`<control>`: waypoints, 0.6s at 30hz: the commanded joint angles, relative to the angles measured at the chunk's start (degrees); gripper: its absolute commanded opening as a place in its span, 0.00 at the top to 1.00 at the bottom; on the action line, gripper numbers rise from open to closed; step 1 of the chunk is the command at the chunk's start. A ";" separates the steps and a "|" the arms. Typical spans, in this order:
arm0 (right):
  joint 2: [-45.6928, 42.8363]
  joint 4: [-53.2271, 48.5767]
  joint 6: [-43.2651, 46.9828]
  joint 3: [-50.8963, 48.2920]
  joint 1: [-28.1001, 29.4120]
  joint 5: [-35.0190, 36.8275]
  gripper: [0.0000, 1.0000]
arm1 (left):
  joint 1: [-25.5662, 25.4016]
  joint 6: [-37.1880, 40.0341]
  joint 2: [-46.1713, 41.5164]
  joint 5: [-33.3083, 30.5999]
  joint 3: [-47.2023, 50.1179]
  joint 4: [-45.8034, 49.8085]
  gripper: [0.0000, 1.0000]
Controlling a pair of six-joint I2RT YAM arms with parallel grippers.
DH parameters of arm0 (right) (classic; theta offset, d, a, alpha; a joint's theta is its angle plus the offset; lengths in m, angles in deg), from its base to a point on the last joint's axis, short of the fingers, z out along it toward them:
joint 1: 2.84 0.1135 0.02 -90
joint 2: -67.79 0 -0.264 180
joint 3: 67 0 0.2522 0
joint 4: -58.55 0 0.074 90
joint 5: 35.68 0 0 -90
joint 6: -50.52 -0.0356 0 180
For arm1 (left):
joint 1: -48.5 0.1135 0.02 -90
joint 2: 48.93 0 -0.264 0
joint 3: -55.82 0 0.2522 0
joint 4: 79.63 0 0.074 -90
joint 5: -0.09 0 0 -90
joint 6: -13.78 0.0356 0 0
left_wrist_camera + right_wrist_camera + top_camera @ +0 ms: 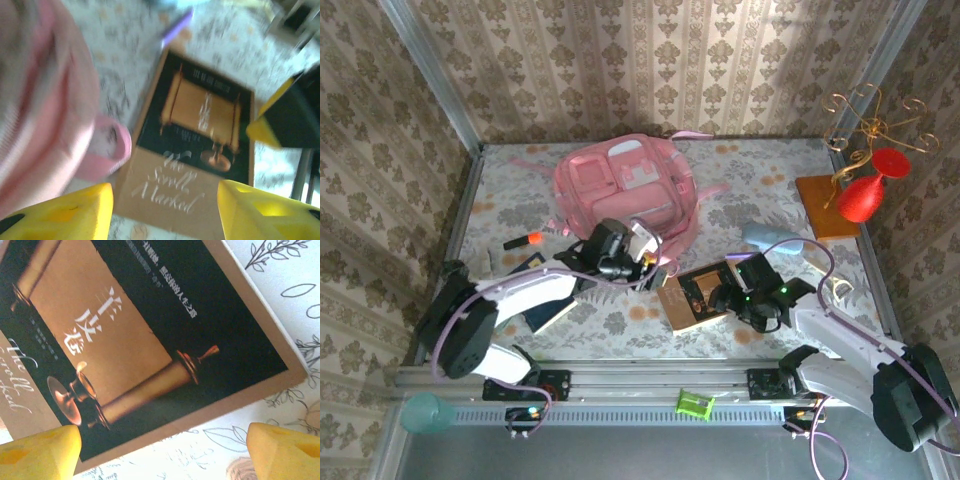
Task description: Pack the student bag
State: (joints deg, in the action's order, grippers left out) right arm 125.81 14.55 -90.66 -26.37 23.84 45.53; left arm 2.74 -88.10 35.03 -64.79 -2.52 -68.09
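Left arm (530, 288) and right arm (845, 340) in white shells with black joints, lilac cables (830, 258) looping alongside, chunky yellow fingertips (37, 452)

Floral-clothed table (760, 170) with pink student bag (620, 185), book (690, 298), perhaps a marker (523, 240)

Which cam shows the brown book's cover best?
Right wrist: the book is close and sharp, scroll picture and lettering readable. Left wrist shows nearly the whole cover, blurred, beside the student bag. Top external shows it small, flat on the table.
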 commanded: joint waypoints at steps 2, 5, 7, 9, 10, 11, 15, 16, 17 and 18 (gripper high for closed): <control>1.48 5.64 -1.69 0.06 -0.45 1.68 0.14 | -0.85 -5.53 4.01 -3.14 -2.34 6.07 0.43; 3.01 7.24 -1.56 -0.50 -1.05 1.85 0.15 | -2.26 -5.23 7.23 -5.42 -4.34 7.75 0.40; 3.20 8.12 -1.55 -0.96 -1.32 1.85 0.16 | -2.88 -5.07 9.67 -7.19 -5.73 7.84 0.39; 3.04 8.35 -1.42 -1.29 -1.69 2.28 0.16 | -3.29 -4.67 12.05 -8.21 -7.07 7.45 0.38; 2.90 8.42 -1.36 -1.41 -1.84 2.37 0.16 | -3.58 -4.50 12.92 -8.94 -7.67 7.45 0.38; 2.83 8.61 -1.21 -1.55 -2.10 2.32 0.16 | -3.84 -4.19 13.93 -9.33 -8.41 7.67 0.37; 3.28 9.75 0.06 -1.41 -3.39 1.64 0.16 | -4.40 -3.50 16.48 -8.99 -9.34 8.33 0.36; 3.49 10.14 0.35 -1.30 -3.77 1.36 0.16 | -4.43 -3.60 16.68 -8.14 -9.32 8.39 0.36; 3.74 10.55 0.76 -1.13 -4.15 1.03 0.16 | -4.62 -3.84 16.76 -7.24 -9.02 8.37 0.36; 3.92 10.98 1.06 -0.97 -4.54 0.85 0.16 | -4.77 -4.21 16.65 -6.20 -8.69 8.65 0.36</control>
State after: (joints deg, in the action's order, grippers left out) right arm 128.96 23.25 -90.68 -27.59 20.25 46.14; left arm -1.48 -92.08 51.23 -72.48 -10.80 -61.11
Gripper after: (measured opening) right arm 0.841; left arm 0.642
